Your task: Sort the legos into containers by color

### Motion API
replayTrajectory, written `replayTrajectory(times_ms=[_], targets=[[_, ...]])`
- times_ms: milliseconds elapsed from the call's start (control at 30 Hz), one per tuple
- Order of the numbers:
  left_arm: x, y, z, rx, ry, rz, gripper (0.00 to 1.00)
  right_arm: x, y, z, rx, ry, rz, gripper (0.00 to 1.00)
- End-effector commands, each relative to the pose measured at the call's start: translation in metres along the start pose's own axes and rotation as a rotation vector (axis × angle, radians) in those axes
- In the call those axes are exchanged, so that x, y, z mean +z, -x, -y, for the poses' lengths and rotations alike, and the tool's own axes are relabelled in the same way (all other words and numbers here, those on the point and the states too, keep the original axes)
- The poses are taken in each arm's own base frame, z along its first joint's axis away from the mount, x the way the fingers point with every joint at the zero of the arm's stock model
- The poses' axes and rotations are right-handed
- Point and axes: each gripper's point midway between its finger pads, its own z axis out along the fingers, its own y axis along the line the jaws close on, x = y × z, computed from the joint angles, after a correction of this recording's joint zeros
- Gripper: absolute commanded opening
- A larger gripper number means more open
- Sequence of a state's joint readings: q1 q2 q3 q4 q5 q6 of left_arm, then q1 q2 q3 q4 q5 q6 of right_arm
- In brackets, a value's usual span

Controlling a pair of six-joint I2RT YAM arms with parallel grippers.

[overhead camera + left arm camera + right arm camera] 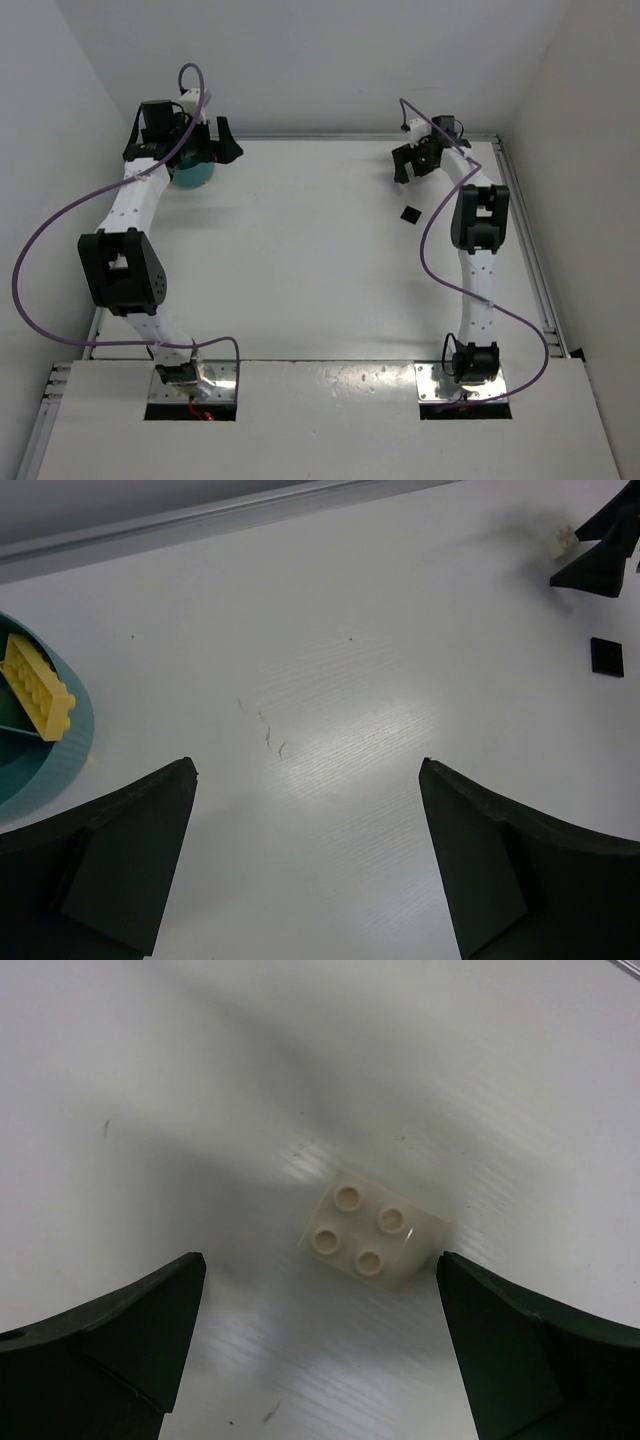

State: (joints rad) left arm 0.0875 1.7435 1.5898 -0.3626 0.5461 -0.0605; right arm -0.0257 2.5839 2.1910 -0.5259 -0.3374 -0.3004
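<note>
My left gripper (307, 770) hangs at 10 o'clock on the table (300, 260), just beside the teal bowl (192, 174). Its jaws are spread wide with nothing between them. Its wrist camera shows 1 yellow lego (38, 688) lying in a bowl compartment at 9 o'clock. My right gripper (320, 1260) sits at 1 o'clock, also wide apart. 1 cream-white lego (372, 1232) rests studs-up on the table between its fingers, nearer the 3 o'clock one; I can't quite tell if they touch. 1 black lego (411, 213) lies at 6 o'clock from that gripper.
</note>
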Motion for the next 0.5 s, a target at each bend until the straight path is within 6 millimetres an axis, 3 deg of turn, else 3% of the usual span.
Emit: replayTrajectory(times_ms=[0,67,233,300,467], targets=[[-0.014,0.020,0.007,0.020,-0.017,0.053,1.00,-0.005,0.030,0.019,0.148,-0.097,0.088,0.99],[-0.015,0.020,0.004,0.017,-0.018,0.055,1.00,-0.004,0.030,0.022,0.238,-0.127,0.094,0.99],[-0.013,0.015,0.003,-0.002,-0.019,0.040,1.00,0.002,0.013,0.021,0.382,-0.162,0.055,0.86],[-0.013,0.015,0.003,-0.002,-0.019,0.040,1.00,0.009,0.001,0.013,0.394,-0.158,0.023,0.82],[-0.015,0.015,-0.001,-0.006,-0.011,0.042,1.00,0.007,-0.013,0.021,0.411,-0.234,-0.017,0.75]])
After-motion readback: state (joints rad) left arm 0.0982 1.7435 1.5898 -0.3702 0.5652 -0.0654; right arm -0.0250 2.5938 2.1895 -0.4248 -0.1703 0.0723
